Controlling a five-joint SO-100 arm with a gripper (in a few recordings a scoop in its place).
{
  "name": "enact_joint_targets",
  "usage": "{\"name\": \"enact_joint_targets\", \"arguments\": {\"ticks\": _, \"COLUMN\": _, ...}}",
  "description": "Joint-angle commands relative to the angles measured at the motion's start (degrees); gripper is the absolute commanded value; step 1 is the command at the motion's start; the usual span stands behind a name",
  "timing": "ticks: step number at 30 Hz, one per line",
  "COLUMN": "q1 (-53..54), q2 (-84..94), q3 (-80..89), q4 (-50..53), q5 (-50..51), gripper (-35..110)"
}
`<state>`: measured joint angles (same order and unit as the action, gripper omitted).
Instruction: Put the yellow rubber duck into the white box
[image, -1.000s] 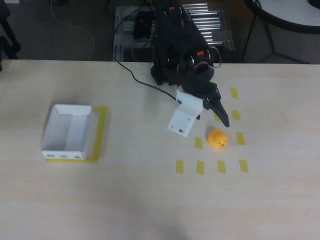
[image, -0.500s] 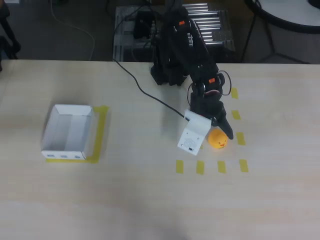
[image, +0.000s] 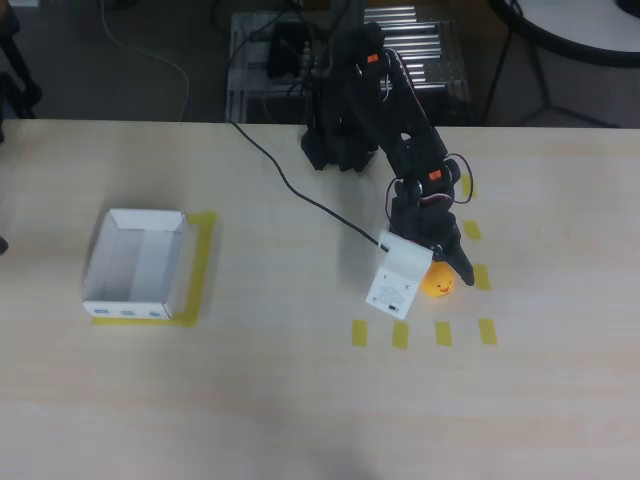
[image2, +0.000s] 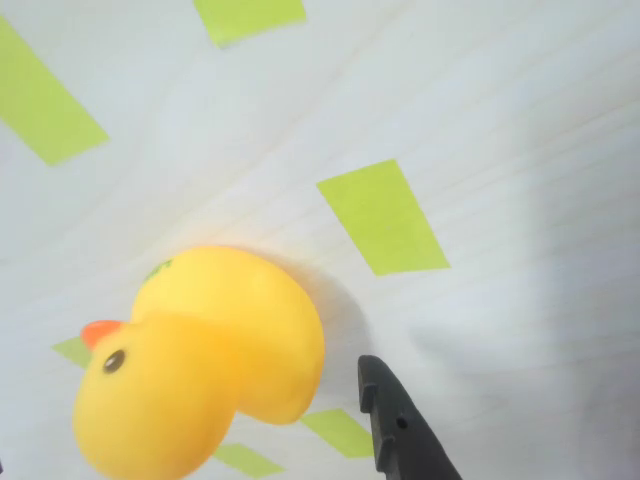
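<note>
Right now I see the yellow rubber duck (image: 437, 282) sitting on the table (image: 300, 400), over on the right side in the overhead view. It sits among small yellow tape rectangles (image: 443, 333) stuck to the wood, with a row of them just below it. My gripper (image: 447, 272) is down right at the duck. One black finger (image: 462, 264) pokes out on the duck's right side, and the white camera block (image: 397, 283) on the wrist covers the duck's left side. In the wrist view the duck (image2: 200, 360) looks big and close, with its orange beak and a dark eye turned to the left. A black fingertip (image2: 400, 430) comes up from the bottom edge just to the right of the duck, and a thin gap of table shows between them. I can see one finger there, but the gripper is wide open, and I do not see it holding the duck. The black arm (image: 385, 110) reaches down from its base at the top edge of the table, and a black cable (image: 290, 185) runs across the wood beside it. The white box (image: 137, 265) sits far away on the left side of the table, open at the top, with yellow tape (image: 200, 270) under its right edge and small blue marks on its lower wall.
</note>
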<state>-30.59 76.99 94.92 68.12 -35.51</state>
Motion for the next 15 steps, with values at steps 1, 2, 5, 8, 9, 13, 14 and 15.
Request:
{"name": "enact_joint_targets", "arguments": {"ticks": 1, "q1": -1.85, "q2": 0.26, "q3": -5.98, "q4": -1.14, "q5": 0.26, "gripper": 49}}
{"name": "enact_joint_targets", "arguments": {"ticks": 2, "q1": -1.93, "q2": -0.09, "q3": -5.98, "q4": -1.32, "q5": 0.26, "gripper": 49}}
{"name": "enact_joint_targets", "arguments": {"ticks": 5, "q1": -2.02, "q2": -1.32, "q3": -6.42, "q4": -1.93, "q5": 0.44, "gripper": 49}}
{"name": "enact_joint_targets", "arguments": {"ticks": 8, "q1": -1.85, "q2": -3.08, "q3": -7.82, "q4": -2.2, "q5": 0.7, "gripper": 48}}
{"name": "enact_joint_targets", "arguments": {"ticks": 9, "q1": -1.85, "q2": -3.69, "q3": -8.35, "q4": -2.29, "q5": 0.79, "gripper": 48}}
{"name": "enact_joint_targets", "arguments": {"ticks": 13, "q1": -1.76, "q2": -5.01, "q3": -9.93, "q4": -3.08, "q5": 1.49, "gripper": 44}}
{"name": "enact_joint_targets", "arguments": {"ticks": 14, "q1": -1.76, "q2": -5.19, "q3": -10.28, "q4": -3.25, "q5": 1.67, "gripper": 42}}
{"name": "enact_joint_targets", "arguments": {"ticks": 15, "q1": -1.85, "q2": -5.36, "q3": -10.55, "q4": -3.43, "q5": 1.76, "gripper": 41}}
